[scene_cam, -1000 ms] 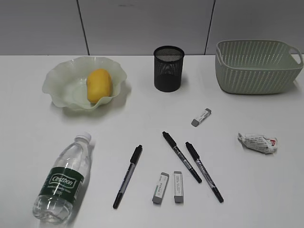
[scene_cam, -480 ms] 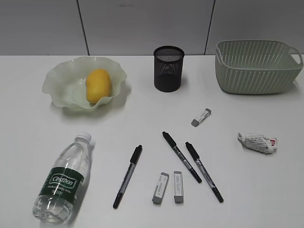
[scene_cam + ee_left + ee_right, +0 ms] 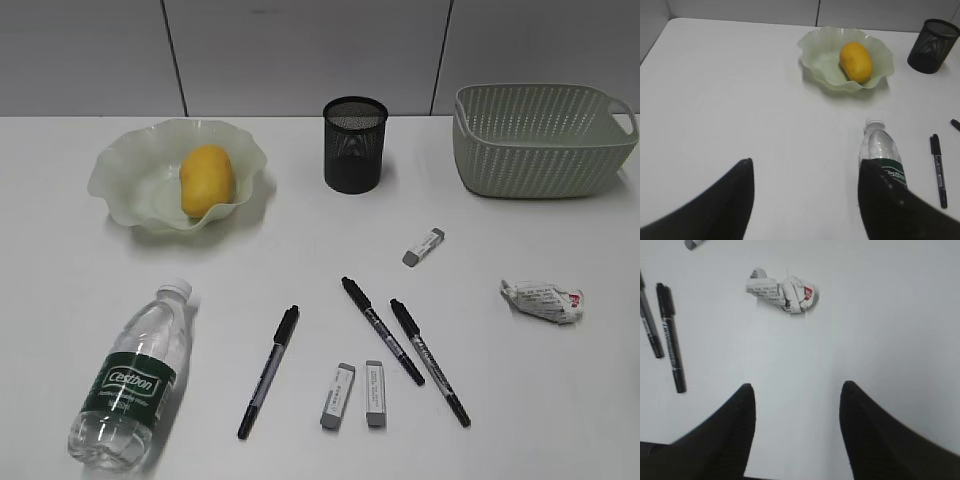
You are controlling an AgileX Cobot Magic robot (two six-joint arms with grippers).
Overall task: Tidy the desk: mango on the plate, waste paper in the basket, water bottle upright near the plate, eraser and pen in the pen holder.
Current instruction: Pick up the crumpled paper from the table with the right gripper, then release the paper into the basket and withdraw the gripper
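The mango (image 3: 207,178) lies in the wavy pale-green plate (image 3: 125,190) at the back left; both show in the left wrist view, mango (image 3: 856,61) and plate (image 3: 822,60). The water bottle (image 3: 130,380) lies on its side at the front left, also in the left wrist view (image 3: 882,155). The waste paper (image 3: 541,300) lies at the right, also in the right wrist view (image 3: 782,290). Three pens (image 3: 268,371) (image 3: 382,330) (image 3: 430,361) and three erasers (image 3: 338,395) (image 3: 375,393) (image 3: 424,246) lie on the desk. The black pen holder (image 3: 354,144) and the basket (image 3: 540,140) stand at the back. My left gripper (image 3: 805,167) is open, left of the bottle. My right gripper (image 3: 797,390) is open, short of the paper.
The white desk (image 3: 80,270) ends at a grey panelled wall behind. Neither arm shows in the exterior view. In the right wrist view two pens (image 3: 672,340) lie left of the gripper. The pen holder (image 3: 932,39) stands right of the plate in the left wrist view.
The mango has shifted very slightly left in the plate. Nothing else has visibly moved.
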